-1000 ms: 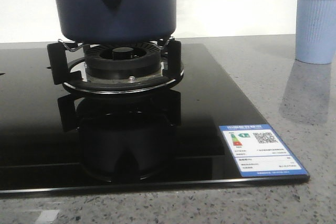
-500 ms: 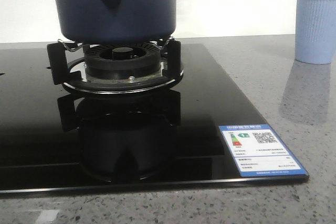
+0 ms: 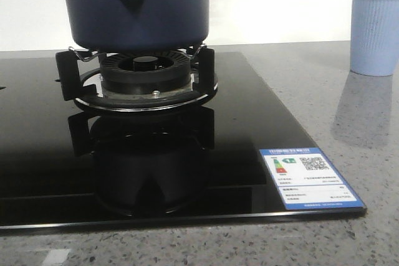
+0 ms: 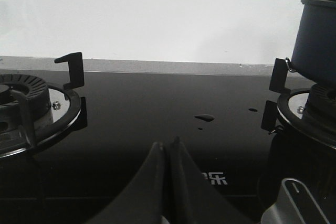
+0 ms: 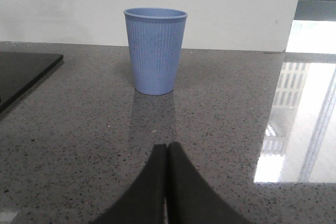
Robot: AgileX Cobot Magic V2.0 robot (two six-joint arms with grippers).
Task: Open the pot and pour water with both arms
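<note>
The dark navy pot [image 3: 137,7] stands on the right burner's black supports, its handle lug with a small hole facing the front camera; its top is cut off there. In the left wrist view the pot [image 4: 316,35] shows at the edge with a metal rim on top. My left gripper [image 4: 169,142] is shut and empty, low over the black glass between the two burners. My right gripper [image 5: 167,146] is shut and empty over the grey counter, pointing at the light-blue ribbed cup [image 5: 155,50]. Neither gripper appears in the front view.
The black glass hob [image 3: 249,123] carries an energy label [image 3: 310,177] at its front right corner. A second burner [image 4: 31,111] lies left of my left gripper. Small water drops [image 4: 204,117] sit on the glass. The cup [image 3: 374,32] stands on the speckled counter [image 3: 349,135] right of the hob.
</note>
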